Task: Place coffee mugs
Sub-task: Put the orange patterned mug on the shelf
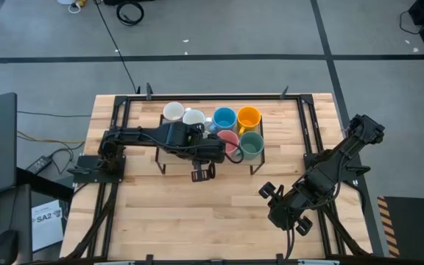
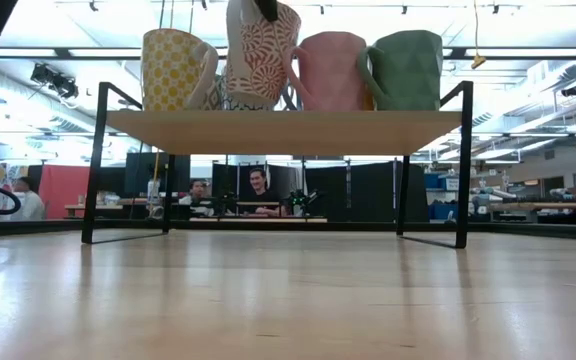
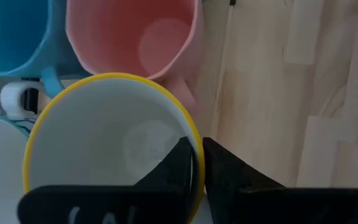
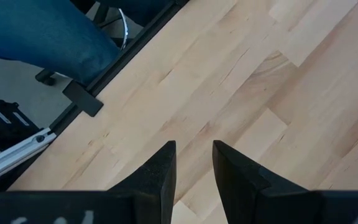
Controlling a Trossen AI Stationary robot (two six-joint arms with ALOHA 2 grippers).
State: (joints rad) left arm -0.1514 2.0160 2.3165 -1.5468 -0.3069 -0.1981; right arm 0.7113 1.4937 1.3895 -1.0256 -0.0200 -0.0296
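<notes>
Yellow-rimmed mug (image 3: 110, 149) wall pinched by left claw (image 3: 194, 163), body cropped

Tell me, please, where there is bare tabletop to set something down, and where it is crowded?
The tabletop is bare in front of the rack, between both arms. The rack is crowded with coffee mugs, and the left gripper grips the patterned mug there.

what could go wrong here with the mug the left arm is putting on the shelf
1. The left gripper is pinched on the rim of the white mug with a yellow rim, a thin hold; the mug could tilt or slip.
2. The pink ceramic mug and blue ceramic mug stand very close, so lowering or pulling away could knock them.
3. The raised wooden rack is crowded; a nudged mug could go over its edge.
</notes>
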